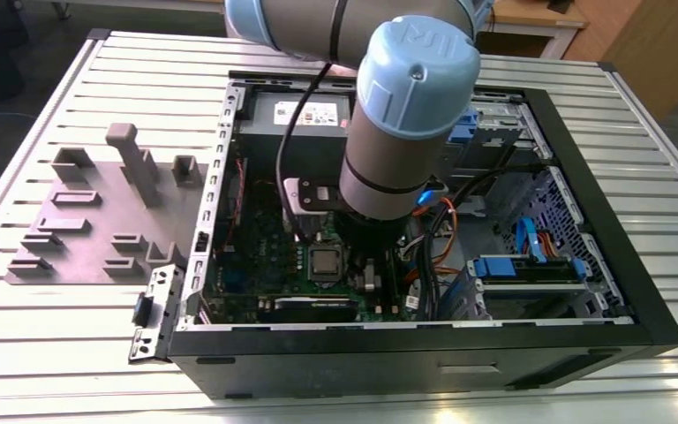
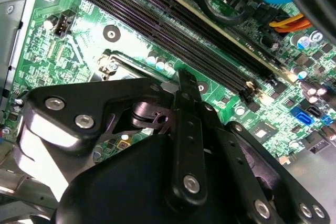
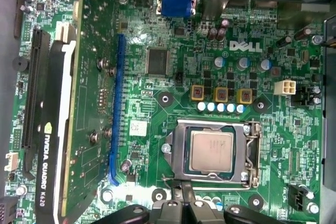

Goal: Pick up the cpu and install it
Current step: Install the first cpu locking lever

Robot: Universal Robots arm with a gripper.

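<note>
Toward the desk's (image 1: 56, 344) left edge lies a grey fixture block (image 1: 103, 216); right of it, the open PC case (image 1: 433, 353). Inside, cpu (image 3: 211, 152) sits in its socket frame (image 3: 212, 153). End effector (image 3: 181, 208), fingers pinched together, hovers just beside it: seemingly placed, frame unlatched. Slatted metal desk, wooden furniture behind.

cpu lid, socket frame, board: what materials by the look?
The cpu: dull silvery metal top, matte with soft reflection, thin pale rim; likely plated metal. The socket frame around it: bright bare metal, probably stamped steel, with sharp glints on its edges. The motherboard: glossy green laminate, sheen of a coated circuit board.
</note>
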